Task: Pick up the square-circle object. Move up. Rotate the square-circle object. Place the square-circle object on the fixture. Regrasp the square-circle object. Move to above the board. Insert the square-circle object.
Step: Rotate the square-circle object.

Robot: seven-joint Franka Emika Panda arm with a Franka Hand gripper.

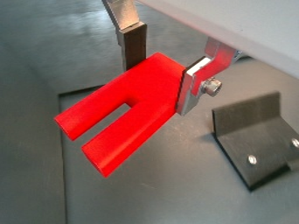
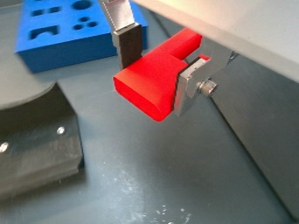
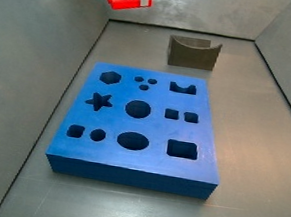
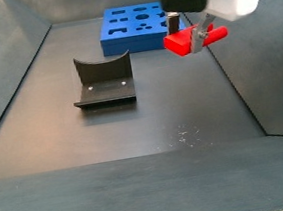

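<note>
I have the gripper [image 4: 194, 38] up in the air at the upper right of a side view, well clear of the surface [image 4: 175, 122], with its jaws pinching the square-circle object [image 4: 182, 41]. In both wrist views a dark finger pad presses one side of the red block and a silver finger bracket the other, so the grip sits across its short width, near the solid end.

What my coming move turns on: the fixture [image 4: 101, 82] sits left of and below the held piece in that side view, well apart from it, its curved dip facing up. In a wrist view only its corner shows at lower right [image 1: 260, 140].

The block's long axis runs out from the jaws, roughly level as far as I can judge. Its slotted, two-lobed end points away from the fingers [image 1: 135, 45] toward lower left in that wrist view.

The board [image 3: 140, 125] lies flat mid-frame in a side view, untouched; the block hangs at upper left there.

I judge rotation comes before setting down.
</note>
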